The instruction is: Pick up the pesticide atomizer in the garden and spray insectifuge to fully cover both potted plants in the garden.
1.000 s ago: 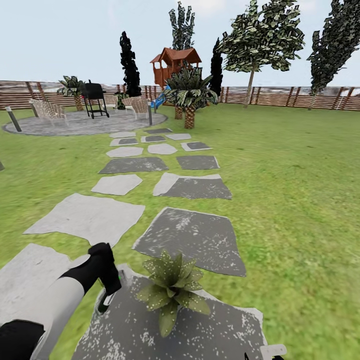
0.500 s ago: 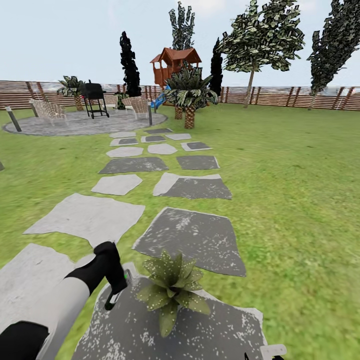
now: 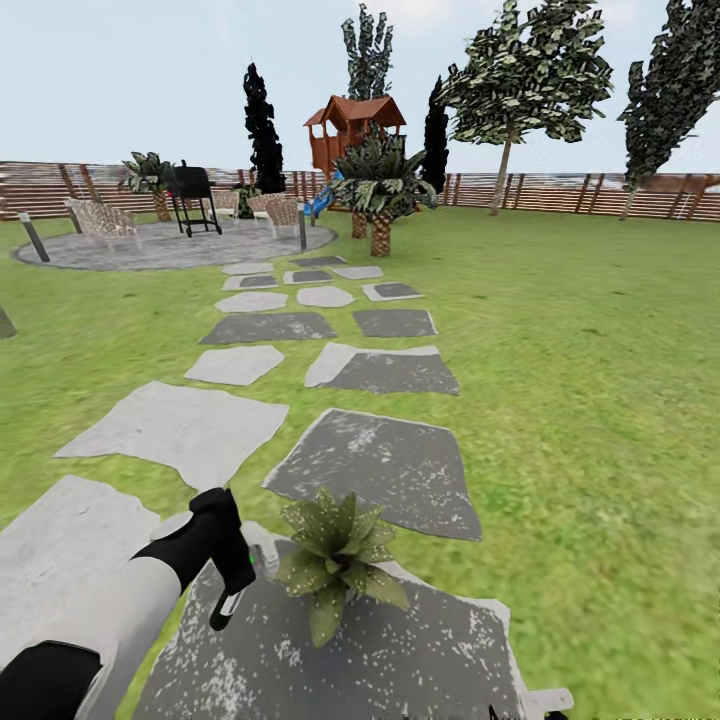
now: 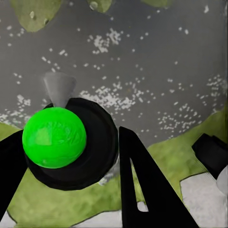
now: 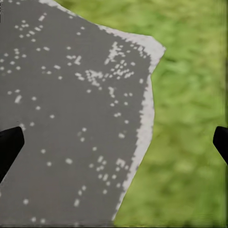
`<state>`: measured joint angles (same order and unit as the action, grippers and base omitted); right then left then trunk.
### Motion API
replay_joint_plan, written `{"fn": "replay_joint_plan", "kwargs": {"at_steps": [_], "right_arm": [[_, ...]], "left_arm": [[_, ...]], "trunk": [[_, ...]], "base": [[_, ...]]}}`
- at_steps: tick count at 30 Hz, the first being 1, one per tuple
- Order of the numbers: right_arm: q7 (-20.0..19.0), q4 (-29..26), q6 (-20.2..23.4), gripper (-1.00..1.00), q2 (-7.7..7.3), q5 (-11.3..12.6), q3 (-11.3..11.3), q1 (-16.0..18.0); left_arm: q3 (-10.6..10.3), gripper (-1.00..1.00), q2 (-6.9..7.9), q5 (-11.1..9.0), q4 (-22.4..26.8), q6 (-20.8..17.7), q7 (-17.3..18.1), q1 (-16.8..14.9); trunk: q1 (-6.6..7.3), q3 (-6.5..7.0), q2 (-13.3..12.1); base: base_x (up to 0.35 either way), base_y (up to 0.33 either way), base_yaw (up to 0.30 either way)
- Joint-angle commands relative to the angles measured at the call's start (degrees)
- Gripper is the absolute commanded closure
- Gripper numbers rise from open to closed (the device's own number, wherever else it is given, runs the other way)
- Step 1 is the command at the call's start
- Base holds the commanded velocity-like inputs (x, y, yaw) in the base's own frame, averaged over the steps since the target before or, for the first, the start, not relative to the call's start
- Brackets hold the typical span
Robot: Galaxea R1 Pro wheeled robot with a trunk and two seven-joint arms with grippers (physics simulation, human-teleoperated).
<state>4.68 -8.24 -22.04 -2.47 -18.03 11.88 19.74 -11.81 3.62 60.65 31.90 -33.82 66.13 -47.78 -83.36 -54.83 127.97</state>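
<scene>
My left gripper [image 3: 227, 585] is shut on the pesticide atomizer [image 3: 224, 604], a black and bright green bottle, held just left of a potted plant [image 3: 335, 560]. The plant is a rosette of pointed green leaves on a dark grey stepping stone [image 3: 400, 650]. In the left wrist view the atomizer [image 4: 54, 137] is seen end on between the black fingers [image 4: 142, 190], its pale nozzle [image 4: 59, 88] over the stone, with plant leaves [image 4: 33, 14] beyond. My right gripper [image 5: 114, 142] stands open over the stone's edge and grass. The second potted plant is out of view.
Grey and pale stepping stones [image 3: 370, 470] lead across the lawn to a round paved patio [image 3: 170, 245] with chairs and a grill [image 3: 192, 195]. A palm [image 3: 380, 190], a playhouse [image 3: 350, 125], trees and a brown slatted fence [image 3: 600, 195] stand far back. Open grass [image 3: 600, 400] lies to the right.
My left gripper has carried the atomizer a little to the right, closer to the potted plant. The head view has shifted slightly.
</scene>
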Motion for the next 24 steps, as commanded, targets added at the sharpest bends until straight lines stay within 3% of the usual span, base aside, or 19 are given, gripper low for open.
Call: {"fn": "replay_joint_plan", "kwargs": {"at_steps": [1, 7, 14, 16, 18, 20, 24], "right_arm": [[0.21, 0.07, -0.19, -1.0, 0.01, -0.6, 0.34, 0.03], [0.23, 0.07, -0.19, -1.0, 0.01, -0.6, 0.34, 0.03], [0.21, 0.07, -0.19, -1.0, 0.01, -0.6, 0.34, 0.03], [0.18, 0.07, -0.19, -1.0, 0.01, -0.6, 0.34, 0.03], [0.16, 0.07, -0.19, -1.0, 0.02, -0.6, 0.34, 0.03], [0.15, 0.07, -0.19, -1.0, 0.02, -0.6, 0.34, 0.03], [0.0, 0.07, -0.19, -1.0, 0.06, -0.64, 0.33, 0.03]], "left_arm": [[-0.33, 1.0, 0.01, 0.03, 0.09, -0.49, 0.31, -0.04], [-0.39, 1.0, 0.06, -0.01, 0.09, -0.46, 0.31, -0.04], [2.61, 1.0, -0.21, -0.3, -0.75, -0.21, 0.31, -0.04], [2.71, 1.0, -0.62, -1.98, -0.77, -0.2, 0.31, -0.04], [2.68, 1.0, -0.88, -5.28, -0.78, -0.08, 0.31, -0.04], [2.68, 1.0, -0.87, -6.71, -0.72, 0.01, 0.31, -0.04], [2.67, 1.0, -0.33, -7.21, -0.78, 1.3, 0.31, -0.04]], "trunk": [[0.04, -0.05, 0.02], [0.04, -0.05, 0.02], [0.04, 0.02, 0.02], [0.04, 0.06, 0.02], [0.04, 0.11, 0.02], [0.04, 0.16, 0.02], [0.04, 0.34, 0.02]], "base": [[-0.235, -0.169, 0.211], [-0.246, -0.169, 0.26], [-0.253, -0.169, 0.272], [-0.253, -0.169, 0.272], [-0.253, -0.17, 0.272], [-0.253, -0.17, 0.272], [-0.253, -0.171, 0.256]]}}
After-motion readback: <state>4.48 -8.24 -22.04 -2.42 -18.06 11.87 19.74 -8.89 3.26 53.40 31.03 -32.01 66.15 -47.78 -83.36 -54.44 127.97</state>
